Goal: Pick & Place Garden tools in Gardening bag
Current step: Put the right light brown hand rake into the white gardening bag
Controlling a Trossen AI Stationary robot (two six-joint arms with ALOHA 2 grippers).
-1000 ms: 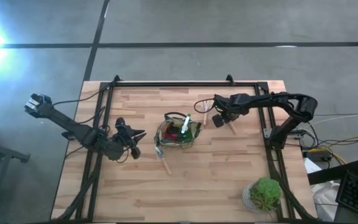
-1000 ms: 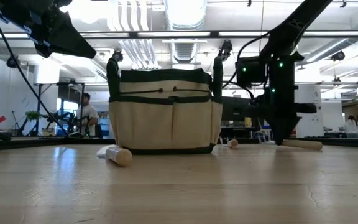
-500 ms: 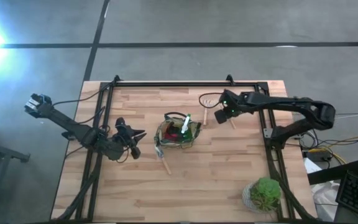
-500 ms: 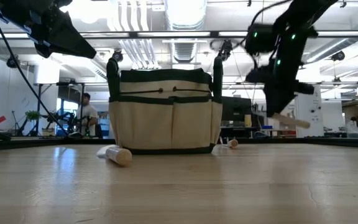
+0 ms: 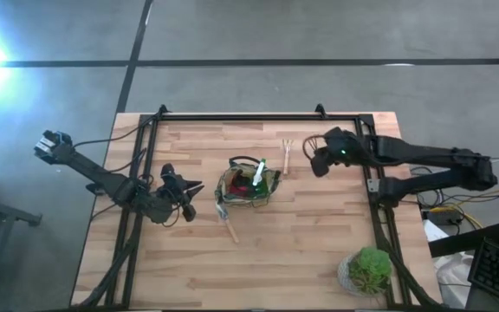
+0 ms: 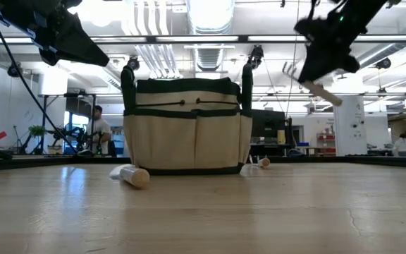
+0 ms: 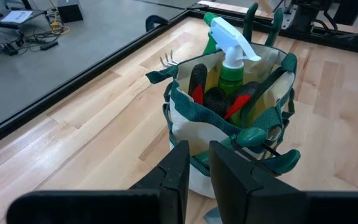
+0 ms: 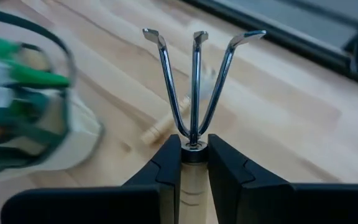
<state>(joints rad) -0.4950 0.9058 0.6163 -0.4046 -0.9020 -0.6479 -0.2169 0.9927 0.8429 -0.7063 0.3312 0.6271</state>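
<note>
The khaki gardening bag [image 5: 248,184] stands upright mid-table. It holds the green spray bottle [image 7: 232,53] and red-and-black tools [image 7: 199,87]. My right gripper [image 5: 322,161] is high above the table, right of the bag, and shut on a wooden-handled three-tine fork [image 8: 193,74]. A second fork [image 5: 287,156] lies flat on the table between the bag and my right gripper. A wooden-handled trowel [image 5: 229,225] lies by the bag's near side. My left gripper [image 5: 196,185] hovers left of the bag, slightly open and empty, pointing at it. My right gripper pinches the fork's wooden handle just behind the metal collar [image 8: 193,154] between its two fingers [image 8: 166,163]. The fork runs along the fingers, and its tines [image 6: 288,69] stick out past the fingertips. It is lifted clear and tilted, with the handle's free end [image 6: 332,97] lower.
A bushy potted plant [image 5: 371,269] stands at the near right corner. A black frame rail [image 5: 241,117] runs round the table's edges. Bare wood lies near the bag's front and on the left.
My right gripper has risen from the table with the fork and gone a little toward the right edge. The fork lay on the wood and now hangs clear and tilted, high above it. The second fork has stayed on the table.
</note>
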